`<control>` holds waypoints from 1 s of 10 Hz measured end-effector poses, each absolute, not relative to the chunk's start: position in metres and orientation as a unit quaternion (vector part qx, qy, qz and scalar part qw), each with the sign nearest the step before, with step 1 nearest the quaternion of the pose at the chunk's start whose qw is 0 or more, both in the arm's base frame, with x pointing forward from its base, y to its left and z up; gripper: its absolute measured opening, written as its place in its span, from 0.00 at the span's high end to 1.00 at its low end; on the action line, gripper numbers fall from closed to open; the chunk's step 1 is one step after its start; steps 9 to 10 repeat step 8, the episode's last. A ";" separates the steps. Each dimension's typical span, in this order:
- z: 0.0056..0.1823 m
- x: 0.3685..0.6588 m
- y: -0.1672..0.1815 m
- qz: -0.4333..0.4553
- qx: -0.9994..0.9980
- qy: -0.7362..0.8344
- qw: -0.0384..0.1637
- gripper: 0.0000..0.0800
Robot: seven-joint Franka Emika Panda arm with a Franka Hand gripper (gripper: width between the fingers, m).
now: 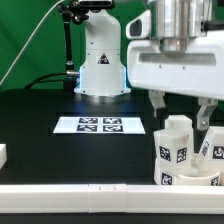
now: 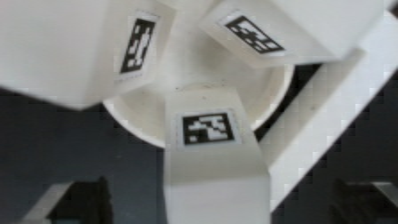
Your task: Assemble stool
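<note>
The stool stands upside down at the exterior view's lower right. Its round white seat (image 1: 190, 181) lies on the black table with chunky tagged legs (image 1: 175, 148) pointing up. In the wrist view the seat (image 2: 143, 112) shows as a disc with three legs rising from it, the nearest leg (image 2: 214, 140) in the middle. My gripper (image 1: 181, 116) hangs just over the legs, open. Its fingers (image 1: 157, 106) stand wide apart on either side of the nearest leg's top, not touching it. In the wrist view the gripper (image 2: 217, 206) straddles that leg.
The marker board (image 1: 100, 125) lies mid-table in front of the robot base (image 1: 100, 70). A long white bar (image 1: 90, 190) edges the table's front and also shows in the wrist view (image 2: 334, 88). A small white piece (image 1: 3, 155) sits at the exterior view's left edge.
</note>
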State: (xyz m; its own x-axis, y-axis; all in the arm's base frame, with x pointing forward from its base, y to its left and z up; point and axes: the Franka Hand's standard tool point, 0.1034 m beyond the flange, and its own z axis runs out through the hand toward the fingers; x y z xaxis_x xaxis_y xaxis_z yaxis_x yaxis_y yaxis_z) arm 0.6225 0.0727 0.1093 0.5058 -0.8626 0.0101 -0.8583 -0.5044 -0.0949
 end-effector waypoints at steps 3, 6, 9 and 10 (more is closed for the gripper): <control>0.104 0.622 0.074 -0.028 -0.867 0.495 0.037 0.19; 0.104 0.622 0.074 -0.027 -0.868 0.495 0.037 0.19; 0.104 0.622 0.074 -0.027 -0.868 0.495 0.037 0.19; 0.104 0.622 0.074 -0.027 -0.868 0.495 0.037 0.19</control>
